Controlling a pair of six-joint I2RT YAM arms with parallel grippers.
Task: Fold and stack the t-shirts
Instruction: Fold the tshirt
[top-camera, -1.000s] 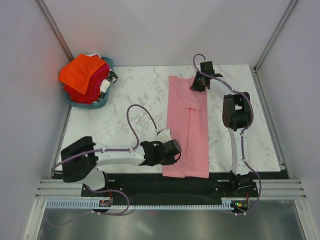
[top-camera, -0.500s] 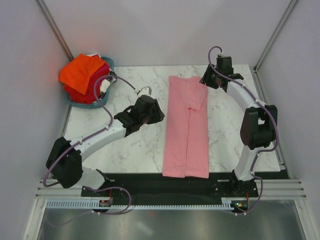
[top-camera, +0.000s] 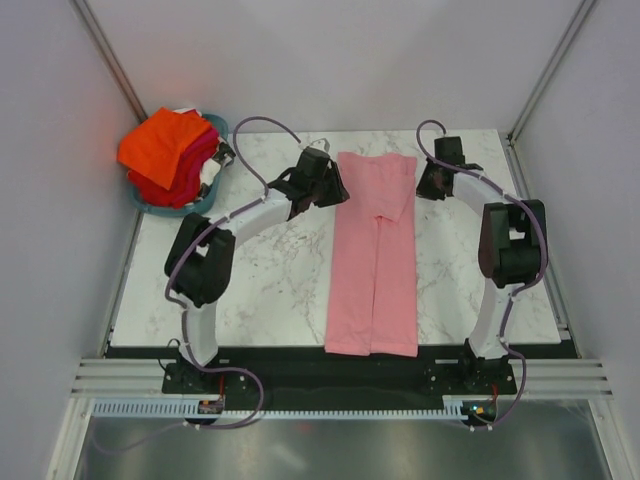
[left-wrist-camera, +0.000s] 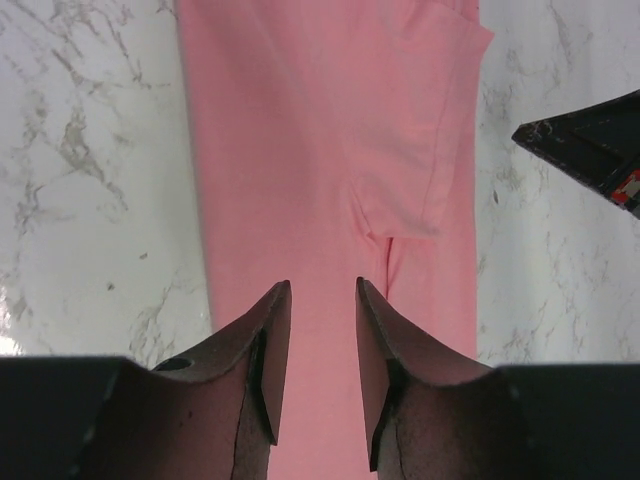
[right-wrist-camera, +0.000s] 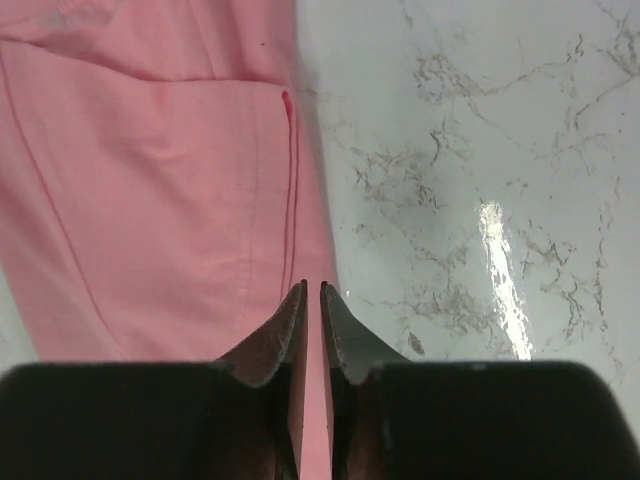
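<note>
T-shirt (left-wrist-camera: 320, 150) under left fingers (left-wrist-camera: 262, 360), nothing between right fingers (right-wrist-camera: 275, 345)

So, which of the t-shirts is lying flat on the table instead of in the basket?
The light pink cloth t-shirt, folded into a long strip on the marble table. The bright orange t-shirt and the red t-shirts sit heaped in the teal basket.
</note>
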